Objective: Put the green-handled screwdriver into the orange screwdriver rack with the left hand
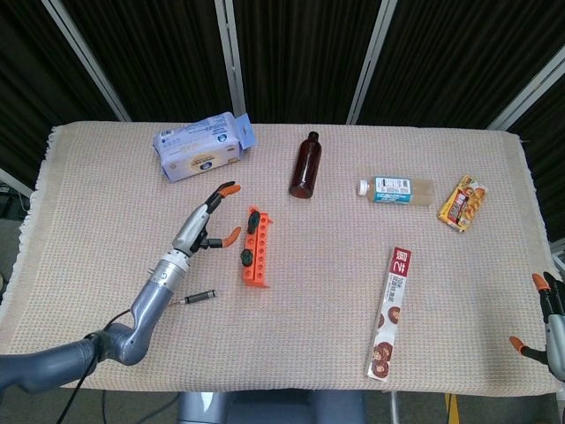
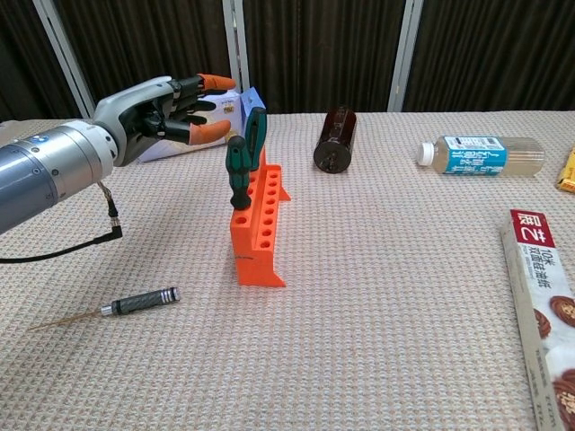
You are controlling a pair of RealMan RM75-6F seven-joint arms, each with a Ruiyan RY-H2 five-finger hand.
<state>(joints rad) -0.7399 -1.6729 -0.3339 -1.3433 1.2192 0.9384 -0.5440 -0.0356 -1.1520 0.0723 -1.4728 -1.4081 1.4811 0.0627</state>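
The orange screwdriver rack (image 1: 258,256) (image 2: 261,232) stands on the cloth left of centre. A green-handled screwdriver (image 2: 255,136) (image 1: 253,215) stands upright in a hole toward its far end. A second green-handled one (image 2: 238,175) (image 1: 246,257) stands nearer the front end. My left hand (image 1: 203,226) (image 2: 153,111) hovers left of the rack with its fingers spread, holding nothing and clear of the handles. My right hand (image 1: 547,325) shows only at the head view's lower right edge, fingers apart and empty.
A thin black screwdriver (image 1: 199,297) (image 2: 139,303) lies on the cloth in front of the left hand. Behind are a tissue pack (image 1: 201,147), a brown bottle (image 1: 305,164) (image 2: 334,139), a water bottle (image 1: 393,189) and a snack pack (image 1: 463,203); a biscuit box (image 1: 392,311) lies nearer the front, on the right.
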